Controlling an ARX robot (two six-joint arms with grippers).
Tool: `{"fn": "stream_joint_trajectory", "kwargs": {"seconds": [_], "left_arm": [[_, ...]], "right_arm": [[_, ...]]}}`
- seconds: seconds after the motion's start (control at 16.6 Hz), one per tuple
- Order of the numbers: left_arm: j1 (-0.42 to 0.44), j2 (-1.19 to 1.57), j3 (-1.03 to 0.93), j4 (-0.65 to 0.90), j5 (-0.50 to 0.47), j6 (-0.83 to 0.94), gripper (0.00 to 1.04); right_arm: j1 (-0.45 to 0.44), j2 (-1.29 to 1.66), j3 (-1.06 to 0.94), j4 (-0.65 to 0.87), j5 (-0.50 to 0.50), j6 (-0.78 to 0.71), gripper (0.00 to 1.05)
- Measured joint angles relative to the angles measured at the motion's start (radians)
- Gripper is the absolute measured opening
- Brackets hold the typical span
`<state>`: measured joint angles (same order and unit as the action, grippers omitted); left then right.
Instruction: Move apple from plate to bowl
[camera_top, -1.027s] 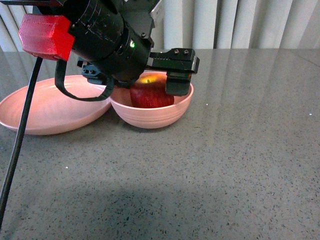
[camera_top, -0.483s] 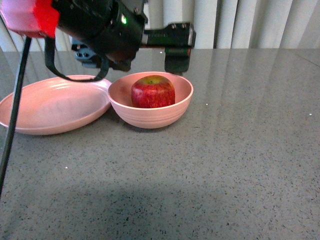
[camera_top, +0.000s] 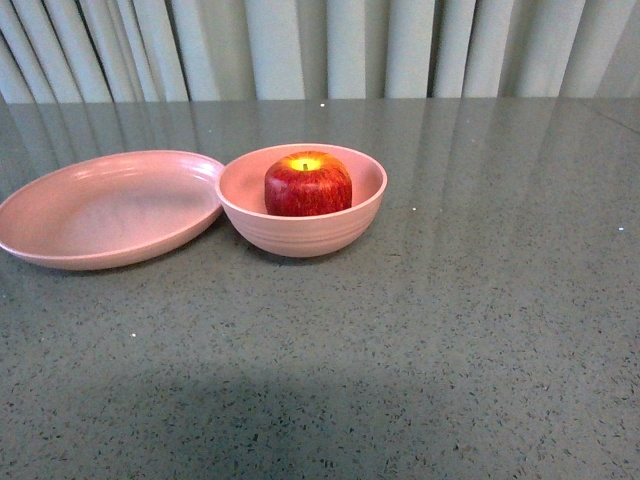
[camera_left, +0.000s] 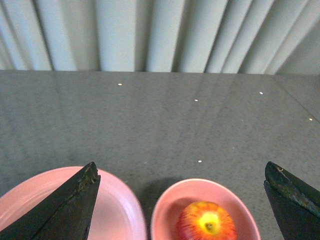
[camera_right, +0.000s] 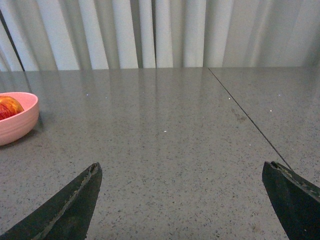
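The apple sits stem-up inside the bowl, at 3 o'clock of the empty plate, so both grippers hang with jaws spread, holding nothing.

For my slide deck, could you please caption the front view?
Apple resting in the pink bowl, beside the bare plate on the grey table.

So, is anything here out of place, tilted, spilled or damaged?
Nothing stands out. The apple sits upright inside the bowl, stem up. The plate lies bare beside it, its rim close to the bowl's; I cannot tell if they touch. No spill or crack shows. Both end effectors are open and hold nothing.
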<state>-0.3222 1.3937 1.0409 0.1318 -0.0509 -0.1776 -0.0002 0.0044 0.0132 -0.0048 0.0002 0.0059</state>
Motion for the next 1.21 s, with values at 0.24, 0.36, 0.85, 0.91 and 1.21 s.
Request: {"fn": "stream_joint_trajectory", "kwargs": {"seconds": [0.24, 0.36, 0.85, 0.91, 1.21], "left_arm": [[0.09, -0.234, -0.309, 0.336, -0.177, 0.116, 0.7], [0.135, -0.312, -0.488, 0.416, -0.143, 0.153, 0.46], [0.237, -0.567, -0.836, 0.479, -0.037, 0.161, 0.01], [0.257, -0.6, -0.857, 0.472, -0.011, 0.162, 0.01], [0.319, -0.758, -0.949, 0.403, 0.051, 0.163, 0.01]], "right_arm": [[0.0, 0.0, 0.0, 0.0, 0.0, 0.0, 0.98], [0.0, 0.0, 0.0, 0.0, 0.0, 0.0, 0.98], [0.0, 0.0, 0.0, 0.0, 0.0, 0.0, 0.98], [0.0, 0.0, 0.0, 0.0, 0.0, 0.0, 0.98], [0.0, 0.0, 0.0, 0.0, 0.0, 0.0, 0.98]]}}
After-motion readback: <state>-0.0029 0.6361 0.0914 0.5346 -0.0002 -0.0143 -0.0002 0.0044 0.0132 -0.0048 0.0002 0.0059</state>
